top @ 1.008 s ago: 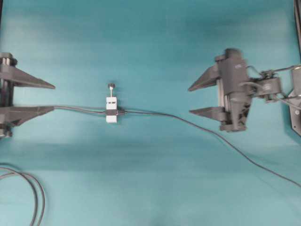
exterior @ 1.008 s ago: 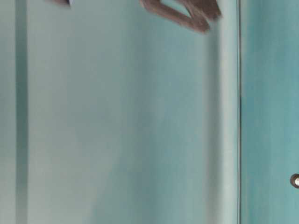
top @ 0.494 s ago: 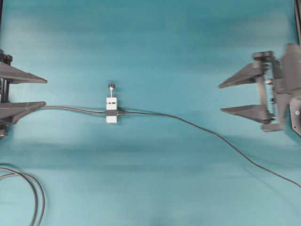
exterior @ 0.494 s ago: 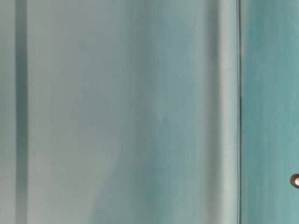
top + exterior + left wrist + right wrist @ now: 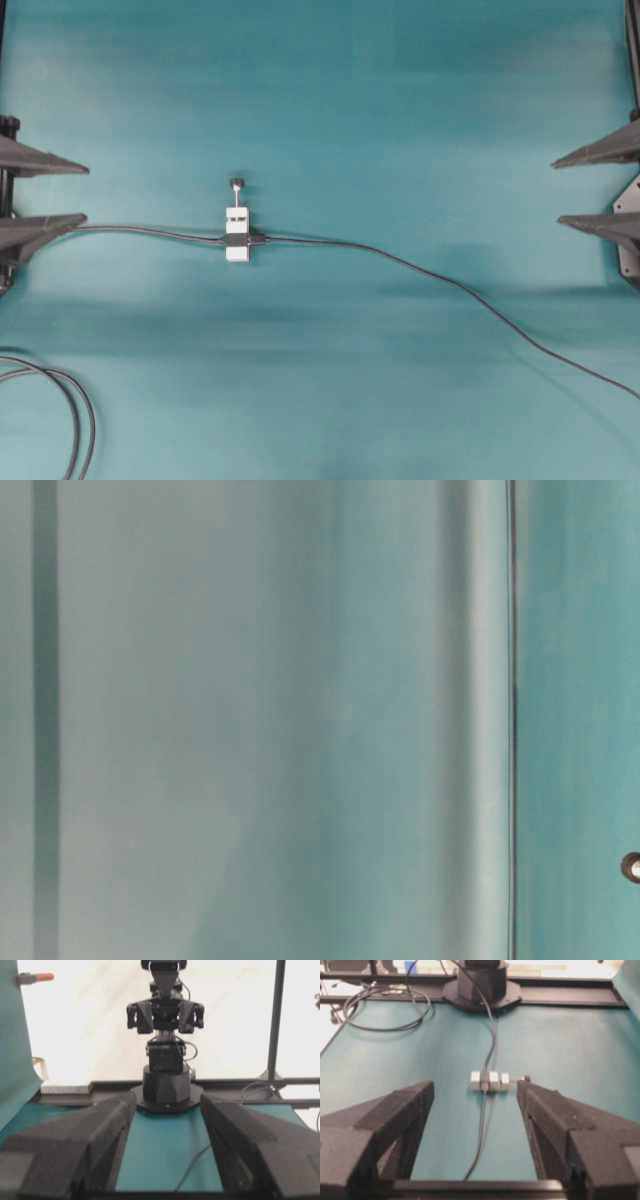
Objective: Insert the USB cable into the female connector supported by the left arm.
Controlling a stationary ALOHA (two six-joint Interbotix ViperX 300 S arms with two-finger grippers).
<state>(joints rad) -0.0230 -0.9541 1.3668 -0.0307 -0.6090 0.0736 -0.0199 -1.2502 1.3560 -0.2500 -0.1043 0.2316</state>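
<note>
The female connector (image 5: 237, 234) lies on the teal table (image 5: 330, 100) left of the middle in the overhead view, a small white block with a black band, its thin pin and dark knob pointing toward the far edge. The USB cable (image 5: 440, 280) meets the block's right side at the band; from there it runs right and curves toward the near right corner, leaving the picture at the right edge. Its plug sits against the connector, though how deep it goes cannot be told. A second thin black cable (image 5: 150, 231) leaves the block's left side and runs to the left edge, passing at the lower finger of the left gripper (image 5: 40, 196). That gripper stays at the far left edge, jaws wide apart and holding nothing. The right gripper (image 5: 597, 190) is at the right edge, well apart from the connector, jaws spread wide and empty. A thicker looped black cable (image 5: 70, 400) lies in the near left corner. In the right wrist view the connector (image 5: 489, 1081) lies between the open fingers, farther out on the table. The table-level view shows only blurred teal surfaces
</note>
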